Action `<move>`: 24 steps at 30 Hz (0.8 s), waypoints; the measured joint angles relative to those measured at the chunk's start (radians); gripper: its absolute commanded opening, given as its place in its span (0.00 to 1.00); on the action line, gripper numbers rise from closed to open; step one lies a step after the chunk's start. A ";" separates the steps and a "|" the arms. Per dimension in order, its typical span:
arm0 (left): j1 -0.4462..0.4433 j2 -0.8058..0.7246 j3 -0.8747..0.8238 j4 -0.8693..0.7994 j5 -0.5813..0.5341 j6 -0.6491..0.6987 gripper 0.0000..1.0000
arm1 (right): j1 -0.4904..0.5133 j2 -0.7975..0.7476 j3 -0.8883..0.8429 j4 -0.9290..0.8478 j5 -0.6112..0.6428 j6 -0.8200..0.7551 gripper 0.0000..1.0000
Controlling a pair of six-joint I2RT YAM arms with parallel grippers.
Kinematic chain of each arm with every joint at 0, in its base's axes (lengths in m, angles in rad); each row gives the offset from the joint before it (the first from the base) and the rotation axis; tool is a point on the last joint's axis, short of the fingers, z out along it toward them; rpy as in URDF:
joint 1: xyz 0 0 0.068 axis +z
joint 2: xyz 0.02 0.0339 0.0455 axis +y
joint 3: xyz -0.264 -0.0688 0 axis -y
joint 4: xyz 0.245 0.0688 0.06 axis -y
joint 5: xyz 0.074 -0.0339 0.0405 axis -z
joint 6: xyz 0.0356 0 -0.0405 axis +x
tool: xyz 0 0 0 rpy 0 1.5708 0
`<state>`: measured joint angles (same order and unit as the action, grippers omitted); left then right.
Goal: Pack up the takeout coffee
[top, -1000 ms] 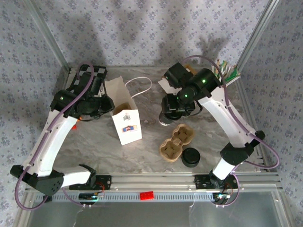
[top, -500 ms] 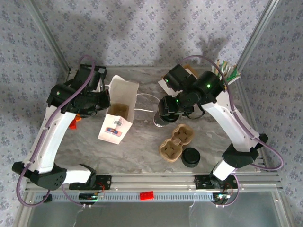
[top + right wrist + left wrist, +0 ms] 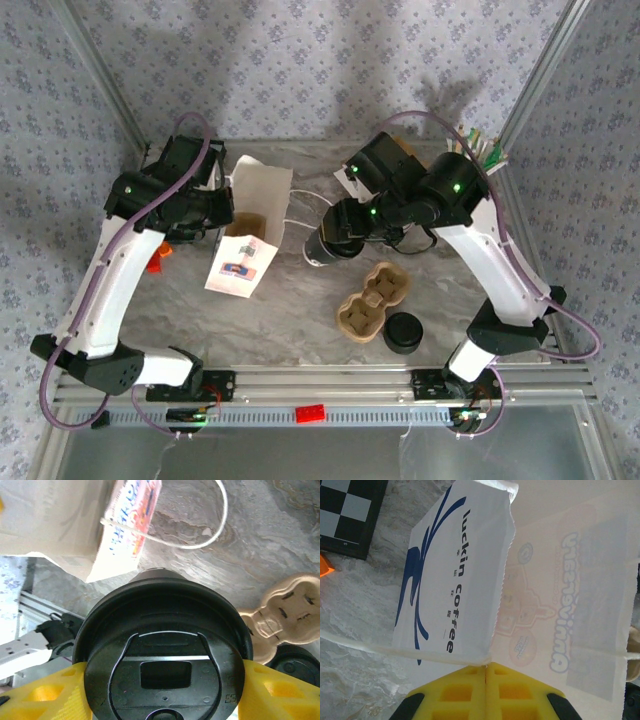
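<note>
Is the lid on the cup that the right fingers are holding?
On: a black lid caps the cup between the right fingers.

Left end effector [image 3: 486, 672], jaws together, pinching rim of white "luckin coffee" paper bag [image 3: 455, 575]; marble bench [image 3: 355, 605] beneath.

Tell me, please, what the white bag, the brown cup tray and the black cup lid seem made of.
White bag: thin matte paper; printing shows through its wall, and the top edge is serrated. Brown cup tray: probably moulded pulp, dull tan and softly rounded. Black cup lid: likely plastic, smooth with a slight sheen and crisp moulded ridges.
</note>
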<state>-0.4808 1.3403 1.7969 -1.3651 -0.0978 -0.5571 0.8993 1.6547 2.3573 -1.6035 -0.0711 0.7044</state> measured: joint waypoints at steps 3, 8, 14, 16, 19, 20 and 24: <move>0.000 0.000 -0.002 0.006 0.001 0.000 0.00 | 0.000 0.021 0.046 0.000 -0.019 0.006 0.59; -0.018 0.000 -0.019 0.021 0.008 0.000 0.00 | 0.001 0.058 0.121 0.000 -0.043 0.010 0.59; -0.046 0.000 -0.037 0.052 0.024 -0.012 0.00 | -0.006 0.081 0.172 0.000 -0.083 0.013 0.58; -0.056 0.000 -0.037 0.063 0.030 -0.024 0.00 | -0.012 0.087 0.190 0.000 -0.095 0.014 0.58; -0.064 0.000 -0.037 0.073 0.040 -0.052 0.00 | -0.028 0.097 0.216 0.000 -0.116 0.014 0.57; -0.065 0.000 -0.037 0.077 0.045 -0.061 0.00 | -0.034 0.098 0.219 0.000 -0.122 0.015 0.57; -0.080 0.000 -0.037 0.087 0.064 -0.109 0.00 | -0.058 0.103 0.220 0.000 -0.138 0.022 0.57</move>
<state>-0.5606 1.3407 1.7603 -1.2785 -0.0338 -0.6666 0.8413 1.7580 2.5774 -1.6035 -0.2096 0.7261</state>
